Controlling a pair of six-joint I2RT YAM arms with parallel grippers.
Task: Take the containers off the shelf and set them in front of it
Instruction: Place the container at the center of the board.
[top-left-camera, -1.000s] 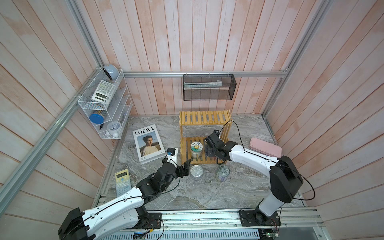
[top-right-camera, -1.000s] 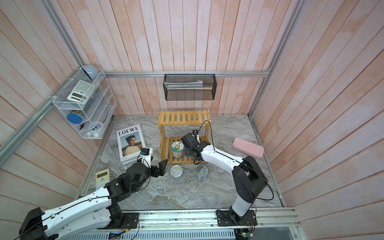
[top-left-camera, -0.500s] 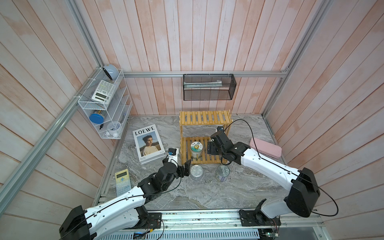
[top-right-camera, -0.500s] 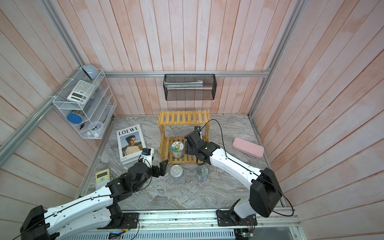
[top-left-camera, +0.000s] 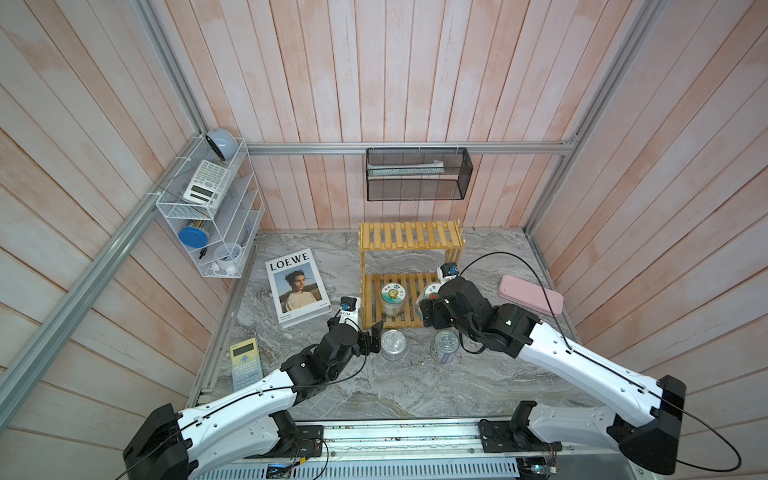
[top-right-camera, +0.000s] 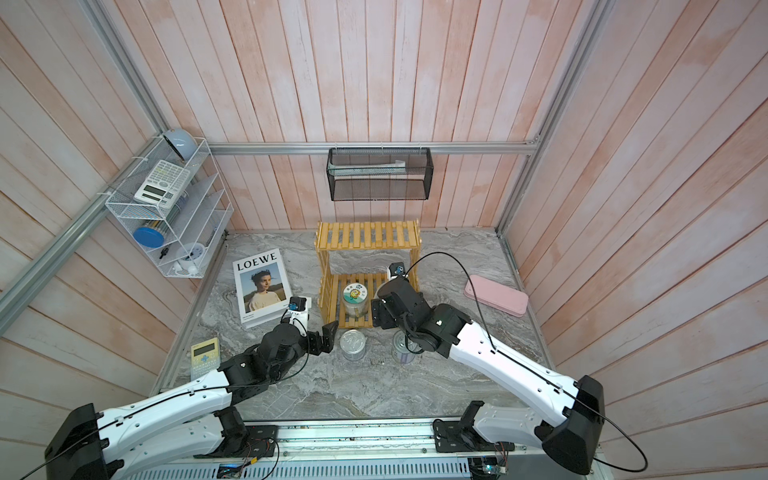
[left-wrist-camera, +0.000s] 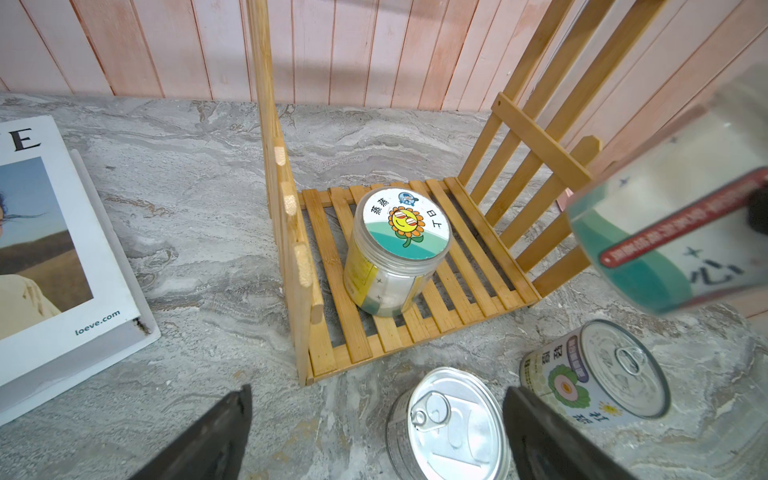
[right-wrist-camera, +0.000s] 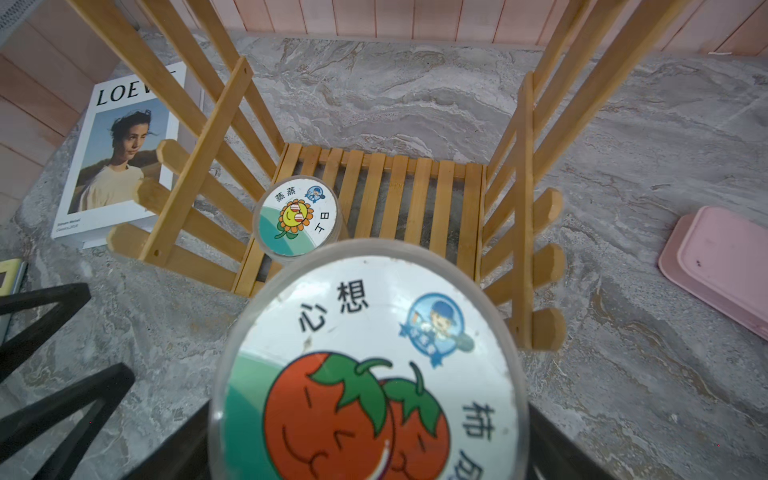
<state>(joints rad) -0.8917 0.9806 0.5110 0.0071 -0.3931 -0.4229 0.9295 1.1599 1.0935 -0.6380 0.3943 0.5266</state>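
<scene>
Pink plank walls close in a grey marble table (top-left-camera: 374, 390), with the wooden slat shelf (top-left-camera: 409, 237) standing at its back centre. On the shelf's lower tier the sunflower-lid jar (top-left-camera: 392, 293) stands upright, towards the left side. The right gripper (top-left-camera: 431, 312) has its jaws spread wide around the tomato-lid jar (right-wrist-camera: 370, 374), pinching its sides. That jar hangs by the front right corner of the lower tier, and in the left wrist view its base shows raised off the slats.

Two cans stand upright on the table just in front of the shelf, apart from each other. The silver can (top-left-camera: 393, 344) is to the left and the purple-label can (top-left-camera: 445, 347) to the right, below the right arm's wrist. The left gripper (top-left-camera: 372, 337) hovers higher than the silver can, to its left, jaws spread and holding nothing.

A Loewe magazine (top-left-camera: 297, 286) lies left of the shelf, a pink case (top-left-camera: 532, 295) lies right of it, and a calculator (top-left-camera: 246, 362) lies at the table's left edge.
</scene>
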